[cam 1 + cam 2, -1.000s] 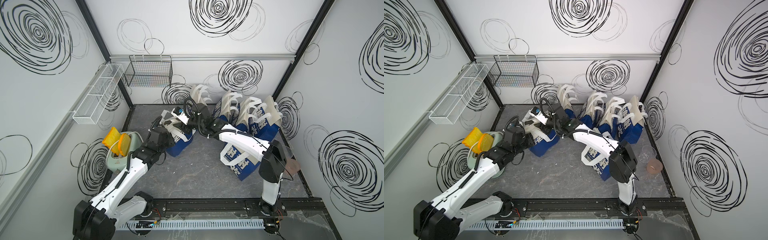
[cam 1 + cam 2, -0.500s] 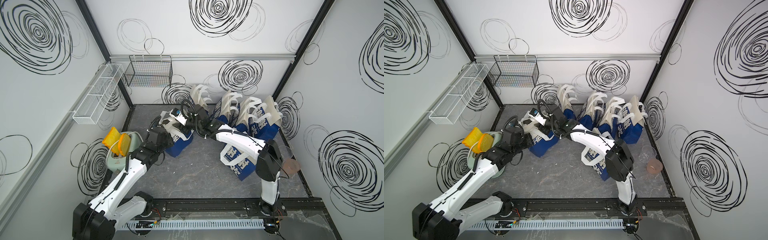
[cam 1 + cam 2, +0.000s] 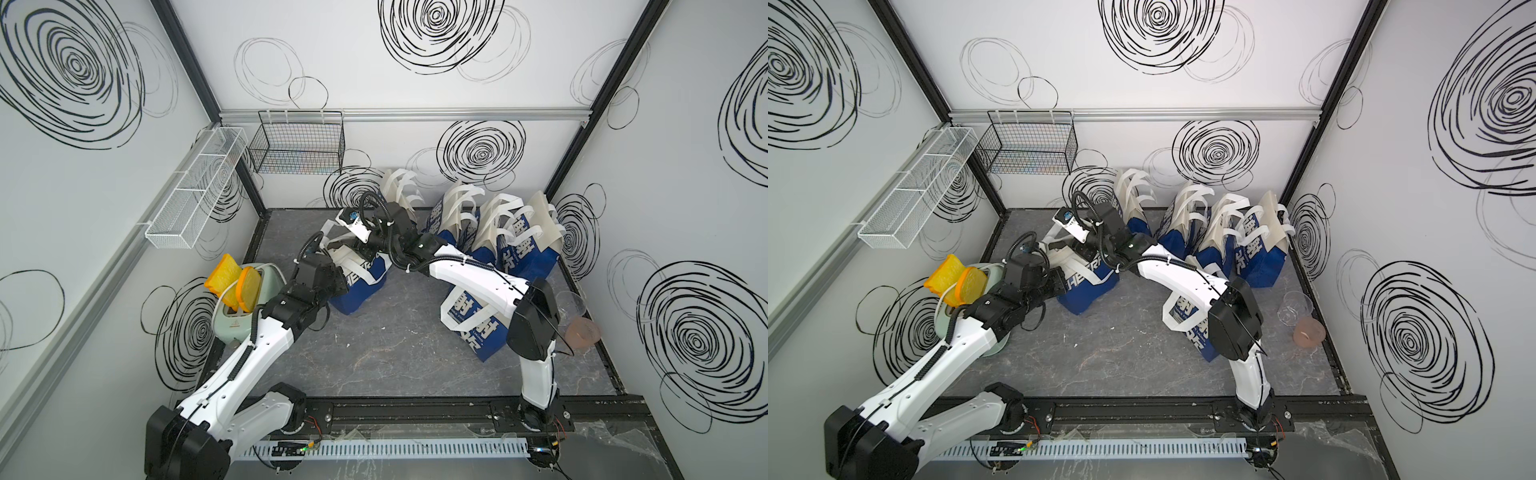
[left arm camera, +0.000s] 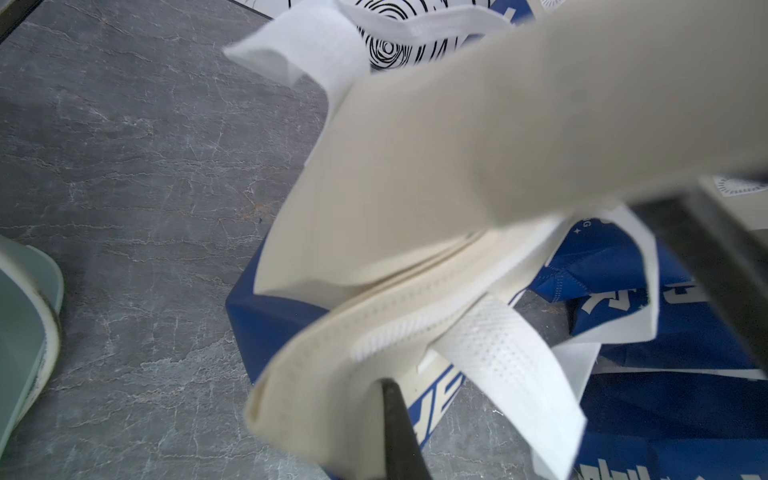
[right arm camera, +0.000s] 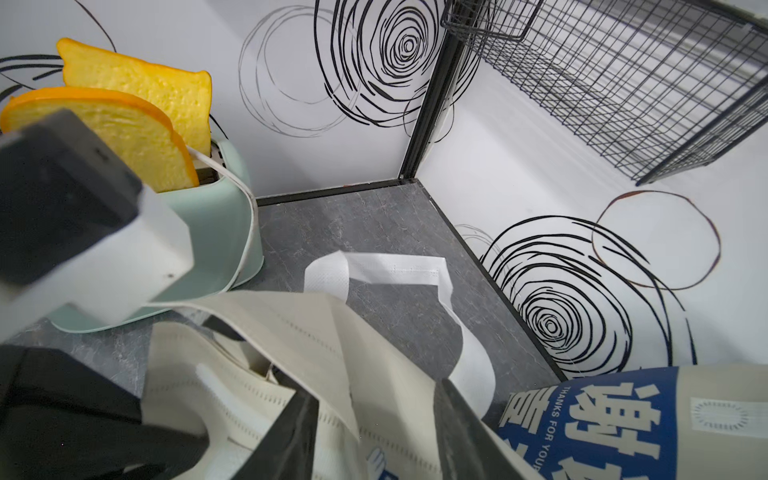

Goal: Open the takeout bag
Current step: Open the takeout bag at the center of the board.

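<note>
While the left gripper (image 3: pixel 338 259) stays out of the question as anything but clamped on the takeout bag's (image 3: pixel 361 286) cream rim, just beside the toaster (image 3: pixel 237 320), the right gripper (image 3: pixel 352 248) straddles the opposite flap; I cannot tell if it grips. Bare floor (image 3: pixel 395 357) opens beyond the bag, away from the toaster. A neighbouring bag (image 5: pixel 623 419) reads "THANKS FOR YOUR".

I'm seeing bright, even white light pouring from above in both top views; the pale walls (image 3: pixel 457 95) are bouncing it around, so shadows on the grey floor (image 3: pixel 374 353) are falling soft and faint. The wide lens is bending the black frame posts (image 3: pixel 603 99) outward toward the edges. In the left wrist view the cream flap of the takeout bag (image 4: pixel 519 124) is sitting too close to the lens and smearing into blur, while the floor behind is reading sharp. In the right wrist view the left arm (image 5: pixel 83 228) is blurring in the foreground; the toaster (image 5: pixel 216 232) and wire basket (image 5: pixel 623 83) are showing crisp.
</note>
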`<state>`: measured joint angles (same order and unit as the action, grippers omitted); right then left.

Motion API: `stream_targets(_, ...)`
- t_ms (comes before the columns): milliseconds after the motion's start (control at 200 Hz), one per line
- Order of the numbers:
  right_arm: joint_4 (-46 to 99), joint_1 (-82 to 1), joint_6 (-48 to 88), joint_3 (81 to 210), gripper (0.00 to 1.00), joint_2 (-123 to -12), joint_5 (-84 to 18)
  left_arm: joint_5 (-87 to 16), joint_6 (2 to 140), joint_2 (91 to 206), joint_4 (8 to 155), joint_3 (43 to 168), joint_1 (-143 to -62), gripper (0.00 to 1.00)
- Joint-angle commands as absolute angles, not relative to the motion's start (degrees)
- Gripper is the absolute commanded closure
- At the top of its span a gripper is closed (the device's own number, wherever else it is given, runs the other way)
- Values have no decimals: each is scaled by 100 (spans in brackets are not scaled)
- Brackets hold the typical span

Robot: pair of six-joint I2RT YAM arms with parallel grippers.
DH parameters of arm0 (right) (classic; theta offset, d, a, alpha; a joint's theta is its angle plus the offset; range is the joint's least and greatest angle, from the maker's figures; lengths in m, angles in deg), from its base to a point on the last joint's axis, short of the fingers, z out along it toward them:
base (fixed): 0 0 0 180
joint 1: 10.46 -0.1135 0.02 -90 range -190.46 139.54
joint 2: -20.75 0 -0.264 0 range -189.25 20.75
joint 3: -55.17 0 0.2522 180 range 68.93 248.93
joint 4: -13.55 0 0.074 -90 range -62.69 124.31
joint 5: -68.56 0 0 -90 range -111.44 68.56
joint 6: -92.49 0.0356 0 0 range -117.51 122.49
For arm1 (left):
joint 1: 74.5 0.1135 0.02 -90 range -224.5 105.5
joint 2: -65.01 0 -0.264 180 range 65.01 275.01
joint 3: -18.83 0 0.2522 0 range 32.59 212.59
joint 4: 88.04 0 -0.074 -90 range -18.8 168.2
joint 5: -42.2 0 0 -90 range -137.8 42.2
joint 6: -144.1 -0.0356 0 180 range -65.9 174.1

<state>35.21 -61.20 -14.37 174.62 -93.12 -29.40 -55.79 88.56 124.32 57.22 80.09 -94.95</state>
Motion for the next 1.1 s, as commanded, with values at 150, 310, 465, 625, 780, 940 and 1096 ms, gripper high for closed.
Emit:
stream_targets(150, 3668, -6150, -1488, 17335, 62, -9400, -3157, -5502, 8681, 12421, 5666, 8145, -9401, 100)
stream_targets(310, 3768, -6195, -1515, 17043, 70, -9267, -3165, -5476, 8662, 12455, 5706, 8157, -9362, 100)
stream_targets(465, 3794, -6197, -1481, 16894, 84, -9202, -3094, -5448, 8631, 12476, 5736, 8154, -9328, 100)
stream_targets(625, 3884, -6186, -1305, 17100, 100, -9271, -2890, -5421, 8554, 12488, 5745, 8145, -9313, 100)
stream_targets(780, 3997, -6179, -1079, 17450, 100, -9324, -2379, -5520, 8474, 12486, 5613, 8137, -9302, 100)
stream_targets(940, 3839, -6187, -1103, 17633, 100, -9263, -1826, -5726, 8512, 12528, 5239, 8093, -9300, 100)
stream_targets(1096, 3765, -6197, -1246, 17801, 100, -9269, -1563, -5799, 8609, 12770, 4806, 8110, -9268, 100)
